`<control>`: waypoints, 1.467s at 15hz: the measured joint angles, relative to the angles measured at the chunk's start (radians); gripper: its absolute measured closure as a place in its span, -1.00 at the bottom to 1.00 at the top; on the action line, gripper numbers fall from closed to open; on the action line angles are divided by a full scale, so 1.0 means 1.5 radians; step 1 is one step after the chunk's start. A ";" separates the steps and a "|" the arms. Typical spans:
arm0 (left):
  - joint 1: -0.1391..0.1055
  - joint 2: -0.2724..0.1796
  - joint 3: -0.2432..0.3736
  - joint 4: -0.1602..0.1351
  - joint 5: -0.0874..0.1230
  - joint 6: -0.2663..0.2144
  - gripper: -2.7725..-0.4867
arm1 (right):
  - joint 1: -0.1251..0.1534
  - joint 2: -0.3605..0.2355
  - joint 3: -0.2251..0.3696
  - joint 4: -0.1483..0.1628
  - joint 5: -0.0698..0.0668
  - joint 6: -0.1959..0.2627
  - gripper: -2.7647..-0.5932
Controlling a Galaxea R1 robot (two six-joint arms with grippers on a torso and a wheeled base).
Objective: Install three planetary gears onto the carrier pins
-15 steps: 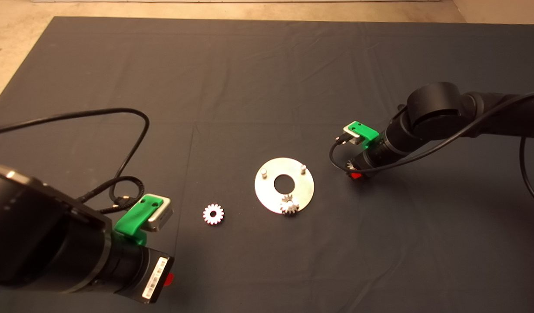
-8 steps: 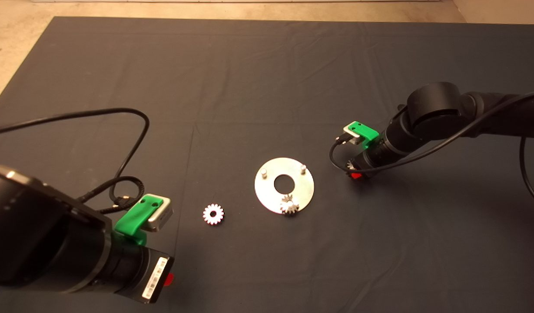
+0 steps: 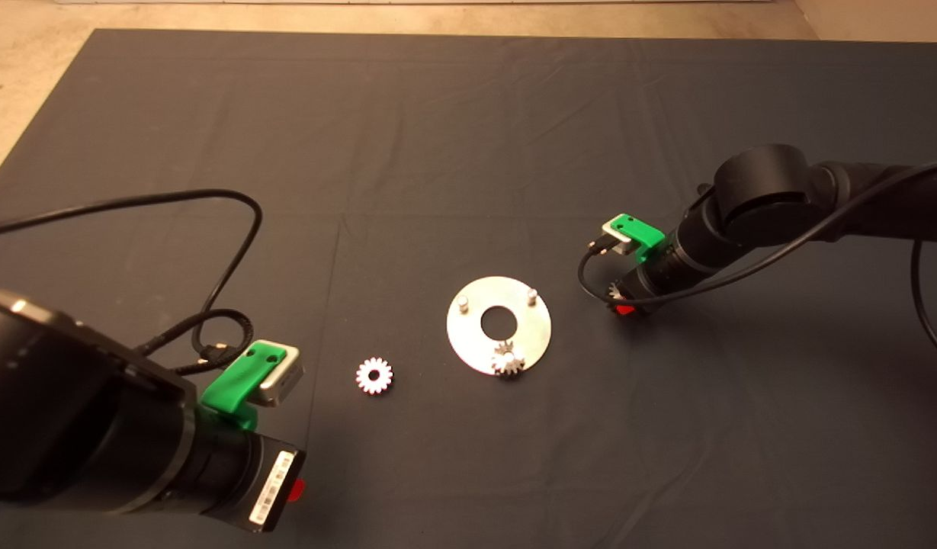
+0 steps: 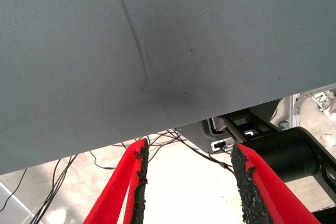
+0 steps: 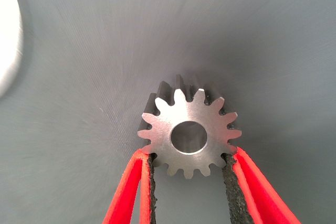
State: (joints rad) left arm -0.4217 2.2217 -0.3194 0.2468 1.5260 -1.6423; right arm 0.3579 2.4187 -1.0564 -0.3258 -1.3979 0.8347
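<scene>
The shiny round carrier disc (image 3: 468, 339) lies mid-mat with two bare carrier pins (image 3: 463, 303) (image 3: 531, 293) and one planetary gear (image 3: 507, 359) seated on its near pin. A second gear (image 3: 374, 375) lies flat on the mat left of the disc. My right gripper (image 3: 620, 300) hovers just right of the disc, shut on a third gear (image 5: 189, 136) that is pinched at its teeth between both pads, centre hole showing. My left gripper (image 4: 189, 187) is parked at the mat's near left edge, open, nothing between its fingers.
The dark mat (image 3: 468, 152) has creases running down its middle. Black cables loop above the mat by the left arm (image 3: 232, 229). In the left wrist view, the mat's edge, floor cables (image 4: 173, 142) and the robot's base show beyond it.
</scene>
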 joint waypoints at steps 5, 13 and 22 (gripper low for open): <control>0.000 0.000 0.000 0.000 0.000 0.000 0.51 | 0.118 0.008 0.004 0.074 0.003 0.000 0.90; 0.000 0.000 0.000 0.000 0.000 0.000 0.51 | 0.112 0.096 0.007 0.109 0.005 0.000 0.90; 0.000 0.000 0.000 0.000 0.000 0.001 0.51 | 0.044 0.116 0.036 0.110 -0.006 0.000 0.90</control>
State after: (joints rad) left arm -0.4219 2.2217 -0.3194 0.2468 1.5264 -1.6415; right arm 0.4242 2.5926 -1.0025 -0.1602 -1.4066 0.8351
